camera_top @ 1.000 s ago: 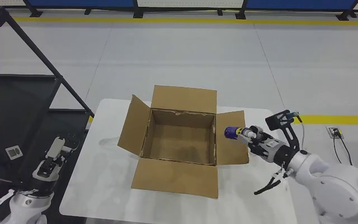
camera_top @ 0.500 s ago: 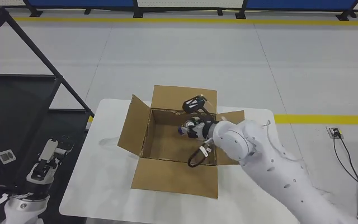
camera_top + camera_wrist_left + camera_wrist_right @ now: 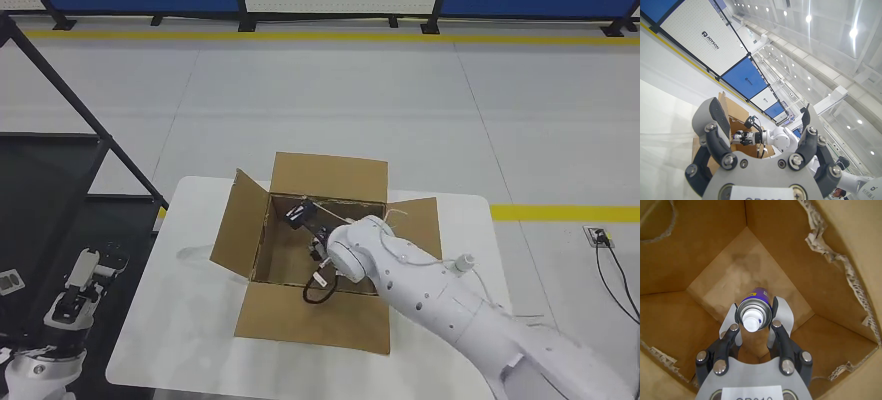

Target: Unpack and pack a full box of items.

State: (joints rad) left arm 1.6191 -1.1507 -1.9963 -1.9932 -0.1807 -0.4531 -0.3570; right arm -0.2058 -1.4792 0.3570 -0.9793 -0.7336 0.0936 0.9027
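The right jaws were clenched on a purple spray can (image 3: 755, 298), gripping it from both sides just below its silver shoulder. The can's white nozzle faced the wrist and its base pointed down into the cardboard box (image 3: 687, 262). The can stood apart from all four inner walls, with brown floor showing around it. Whether its base touched that floor could not be told. The tops of the walls were ragged, with torn corrugated edges.

In the top view the right arm (image 3: 400, 270) lay from the lower right of the frame across the box's right flap, its wrist over the middle of the mouth. All four flaps were folded outward, so the mouth was open. The box sat at the middle of the white surface (image 3: 170, 330), its front flap near the surface's near edge.

The left jaws were released and spread wide at the lower left of the frame. They were beyond the surface's left edge and well apart from the box.
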